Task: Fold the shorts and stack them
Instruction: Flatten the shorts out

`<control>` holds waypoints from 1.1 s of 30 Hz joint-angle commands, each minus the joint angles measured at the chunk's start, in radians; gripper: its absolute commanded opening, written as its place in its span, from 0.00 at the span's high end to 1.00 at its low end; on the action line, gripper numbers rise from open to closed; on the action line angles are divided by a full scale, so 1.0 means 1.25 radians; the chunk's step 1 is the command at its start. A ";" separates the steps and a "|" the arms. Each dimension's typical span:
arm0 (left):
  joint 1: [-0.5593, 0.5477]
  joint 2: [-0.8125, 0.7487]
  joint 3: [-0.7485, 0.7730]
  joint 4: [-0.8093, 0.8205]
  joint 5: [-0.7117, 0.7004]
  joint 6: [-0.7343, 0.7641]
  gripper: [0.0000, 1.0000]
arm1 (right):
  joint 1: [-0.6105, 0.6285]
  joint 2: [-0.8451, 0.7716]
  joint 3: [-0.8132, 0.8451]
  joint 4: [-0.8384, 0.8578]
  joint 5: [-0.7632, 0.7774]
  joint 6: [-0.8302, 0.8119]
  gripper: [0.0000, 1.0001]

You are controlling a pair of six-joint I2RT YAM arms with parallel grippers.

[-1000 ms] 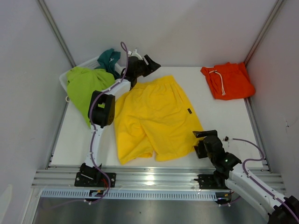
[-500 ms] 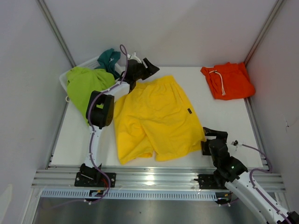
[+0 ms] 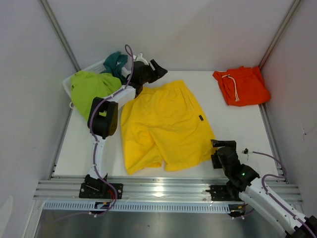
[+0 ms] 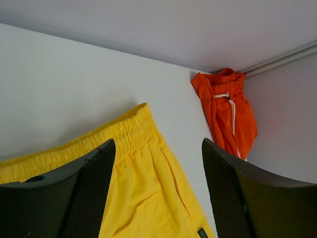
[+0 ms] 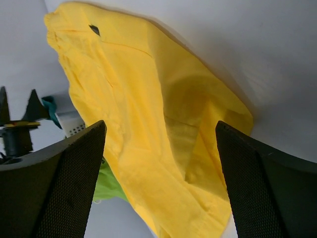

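left gripper (image 3: 157, 71) wide, above yellow shorts (image 3: 163, 124) waistband | right gripper (image 3: 216, 151) wide, beside leg hem, seemingly not touching | orange shorts (image 3: 242, 87) far right

At the middle of the worktop (image 3: 237, 124), spread shorts (image 3: 166, 126) lying flat; folded shorts (image 3: 241, 85) sitting in the far right corner — basket (image 3: 89, 67) standing far left, draped shorts (image 3: 89, 91) hanging over its near rim, bunched shorts (image 3: 116, 62) behind.

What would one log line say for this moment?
yellow shorts: spread flat | orange shorts: far-right corner | left gripper: open near waistband | right gripper: open near hem
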 commanded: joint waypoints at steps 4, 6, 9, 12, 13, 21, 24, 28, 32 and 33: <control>-0.003 -0.076 0.005 -0.013 -0.034 0.040 0.27 | 0.093 0.031 -0.014 0.050 0.060 0.064 0.08; -0.003 -0.076 0.006 -0.016 -0.034 0.039 0.27 | 0.112 0.049 -0.025 0.075 0.070 0.077 0.08; -0.003 -0.076 0.009 -0.031 -0.037 0.050 0.26 | 0.113 0.081 -0.042 0.152 0.062 0.079 0.07; 0.000 -0.087 -0.002 -0.045 -0.047 0.062 0.26 | 0.113 0.126 -0.051 0.224 0.076 0.078 0.06; 0.003 -0.094 -0.024 -0.048 -0.054 0.067 0.26 | 0.113 0.143 -0.053 0.252 0.084 0.077 0.06; 0.025 -0.196 -0.213 -0.032 -0.080 0.093 0.26 | 0.076 0.163 -0.090 0.385 0.109 0.074 0.04; 0.030 -0.225 -0.314 -0.005 -0.080 0.083 0.26 | 0.063 0.193 -0.095 0.435 0.106 0.078 0.04; 0.030 -0.236 -0.393 0.042 -0.083 0.076 0.27 | 0.053 0.231 -0.103 0.508 0.115 0.088 0.04; 0.030 -0.229 -0.427 0.053 -0.088 0.076 0.27 | 0.035 0.206 -0.104 0.480 0.147 0.087 0.05; 0.030 -0.226 -0.431 0.055 -0.092 0.077 0.27 | 0.031 0.189 -0.091 0.454 0.154 0.085 0.06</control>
